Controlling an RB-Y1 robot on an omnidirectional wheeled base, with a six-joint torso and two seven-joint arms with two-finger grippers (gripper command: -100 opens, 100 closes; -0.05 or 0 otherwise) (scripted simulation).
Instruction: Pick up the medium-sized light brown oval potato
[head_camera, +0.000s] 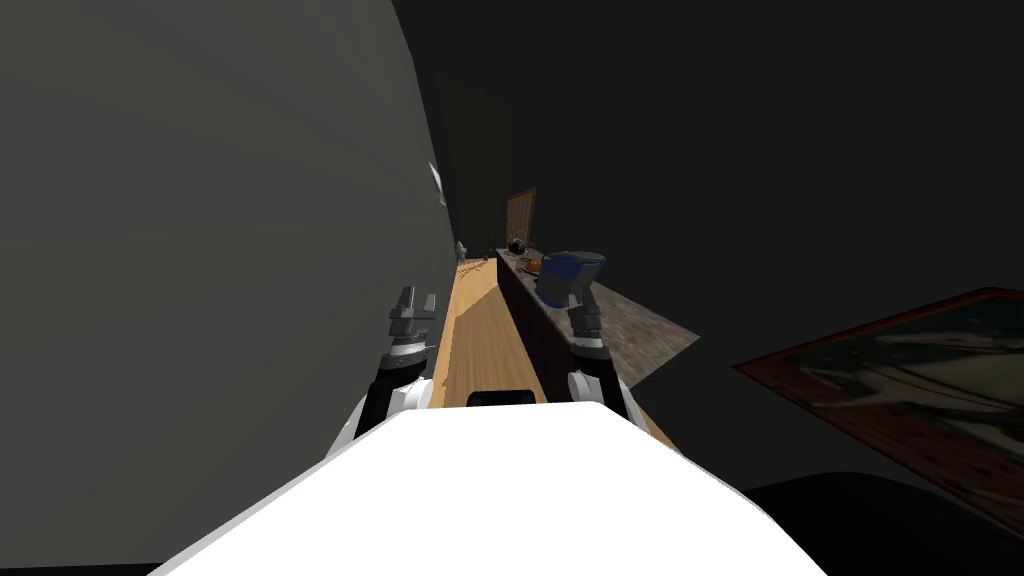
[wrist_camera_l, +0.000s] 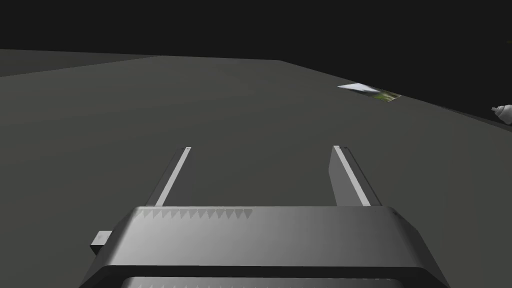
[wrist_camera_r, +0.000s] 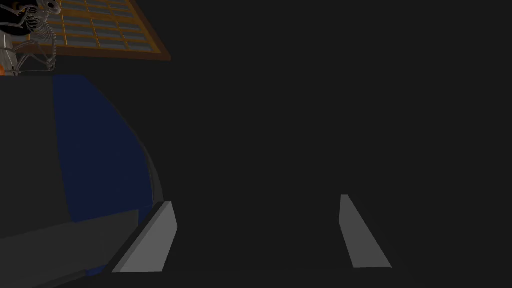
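Dim scene. Left gripper (wrist_camera_l: 262, 147) is up close to a plain grey wall (head_camera: 200, 200) on the left; fingers released, spread wide, nothing betw. them.

Right gripper (wrist_camera_r: 255, 200) hangs over the near end of a long dark counter w/ mottled grey top (head_camera: 640, 325). Its fingers are also spread apart, nothing betw. them.

A rounded blue-and-grey container (head_camera: 572, 270) stands on the counter just ahead of the right gripper. In the right wrist view its blue side sits right beside one finger; contact or not, cannot tell.

Farther along the counter: a small orange object (head_camera: 533, 265), then a small black item (head_camera: 517, 246), both too small to ID. A small grey skeleton figure (wrist_camera_r: 40, 30) is beyond the container, w/ a wood-framed lattice window (wrist_camera_r: 100, 30) behind it at the far end.

A light wooden floor strip (head_camera: 490, 350) runs betw. wall and counter. A red-brown framed picture (head_camera: 900, 380) is far right.

Light brown oval potato: where it lies cannot be told; nothing on the counter reads as one.
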